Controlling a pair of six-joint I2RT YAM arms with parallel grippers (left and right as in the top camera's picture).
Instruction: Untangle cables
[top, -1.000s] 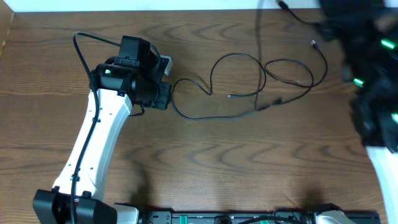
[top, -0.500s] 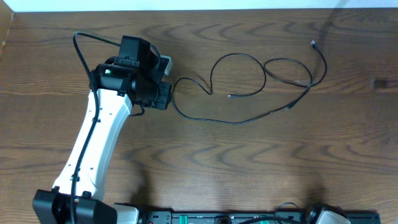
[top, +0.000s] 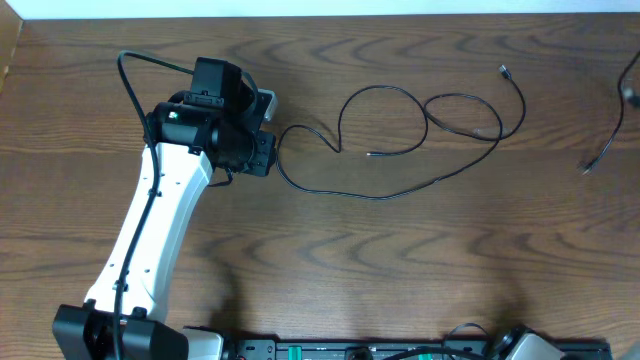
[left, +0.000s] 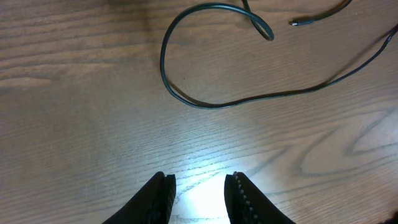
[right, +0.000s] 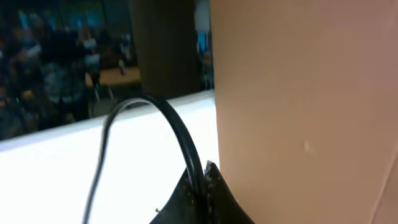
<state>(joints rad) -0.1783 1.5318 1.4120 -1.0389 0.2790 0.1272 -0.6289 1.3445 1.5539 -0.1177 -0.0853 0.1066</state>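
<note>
Jaws of left gripper (left: 199, 180) stand partly apart, nothing between, well above bench (top: 400, 270). Loose black cable (left: 205, 105) lies just ahead on bench in open loops, clear of fingertips, plug ends free. Right gripper (right: 204, 174) clamped tight on second black cable (right: 181, 135), which arches upward from fingers.

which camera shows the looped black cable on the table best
Overhead: the looped cable shows whole there, loops and loose ends alike. The left wrist view catches only its nearest bend and one end. The right wrist view shows none of it, only a second cable pinched in the right gripper.
</note>
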